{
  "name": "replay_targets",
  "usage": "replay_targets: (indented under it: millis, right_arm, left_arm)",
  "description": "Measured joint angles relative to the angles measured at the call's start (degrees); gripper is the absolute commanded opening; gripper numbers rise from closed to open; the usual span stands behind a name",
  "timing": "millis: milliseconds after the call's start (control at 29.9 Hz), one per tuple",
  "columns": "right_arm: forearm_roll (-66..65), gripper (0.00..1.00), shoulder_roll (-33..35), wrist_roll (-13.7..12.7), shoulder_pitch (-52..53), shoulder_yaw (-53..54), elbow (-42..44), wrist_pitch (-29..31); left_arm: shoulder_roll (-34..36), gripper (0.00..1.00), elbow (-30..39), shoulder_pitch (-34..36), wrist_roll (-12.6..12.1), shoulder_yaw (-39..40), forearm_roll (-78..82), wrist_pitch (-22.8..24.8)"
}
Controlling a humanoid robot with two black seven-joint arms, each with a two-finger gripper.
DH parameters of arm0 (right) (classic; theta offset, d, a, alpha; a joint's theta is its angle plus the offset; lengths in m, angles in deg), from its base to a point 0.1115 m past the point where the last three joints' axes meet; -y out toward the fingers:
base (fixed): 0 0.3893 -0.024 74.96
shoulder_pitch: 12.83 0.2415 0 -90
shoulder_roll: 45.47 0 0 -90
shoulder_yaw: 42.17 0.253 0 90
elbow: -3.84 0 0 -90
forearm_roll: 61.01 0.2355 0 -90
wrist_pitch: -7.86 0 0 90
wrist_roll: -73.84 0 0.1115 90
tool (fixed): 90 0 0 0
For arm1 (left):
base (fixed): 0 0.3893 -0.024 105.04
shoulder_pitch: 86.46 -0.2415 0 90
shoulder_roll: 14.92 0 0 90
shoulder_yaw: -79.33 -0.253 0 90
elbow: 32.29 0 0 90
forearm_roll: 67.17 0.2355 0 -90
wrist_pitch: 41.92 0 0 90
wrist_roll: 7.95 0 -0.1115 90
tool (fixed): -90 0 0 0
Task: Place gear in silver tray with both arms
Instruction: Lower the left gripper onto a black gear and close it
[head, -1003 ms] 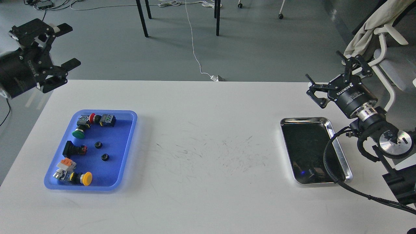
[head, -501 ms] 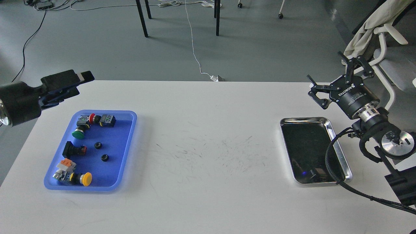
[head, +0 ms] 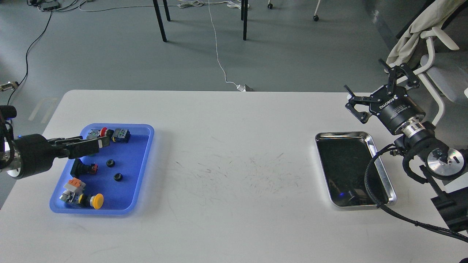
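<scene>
The left gripper (head: pixel 98 143) is seen side-on over the far end of the blue tray (head: pixel 144 160); whether its fingers are spread cannot be told. Two small black gears (head: pixel 110 163) (head: pixel 117 177) lie on the tray floor at about 5 o'clock from those fingertips, near but untouched. The silver tray (head: pixel 380 160) sits well apart at 3 o'clock. The right gripper (head: pixel 373 86) is held at the tray's 1 o'clock, fingers spread wide.

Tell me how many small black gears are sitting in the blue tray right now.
2. One black gear lies near the middle of the blue tray; the other is just nearer and slightly right of it. The left gripper may hide others.
</scene>
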Motion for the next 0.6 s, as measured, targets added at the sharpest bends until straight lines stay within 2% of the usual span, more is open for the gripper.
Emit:
replay_targets:
  millis: [167, 602]
  right_arm:
    - [0.00, 1.00, -0.02, 0.01, -0.02, 0.14, 0.00, 0.00]
    - [0.00, 1.00, 0.47, 0.10, 0.23, 1.03, -0.13, -0.08]
  left_arm:
    - [-4.75, 0.98, -5.92, -0.24, 0.06, -1.11, 6.18, -2.84]
    - [-15.35, 0.96, -16.76, -2.88, -0.16, -1.54, 13.51, -3.07]
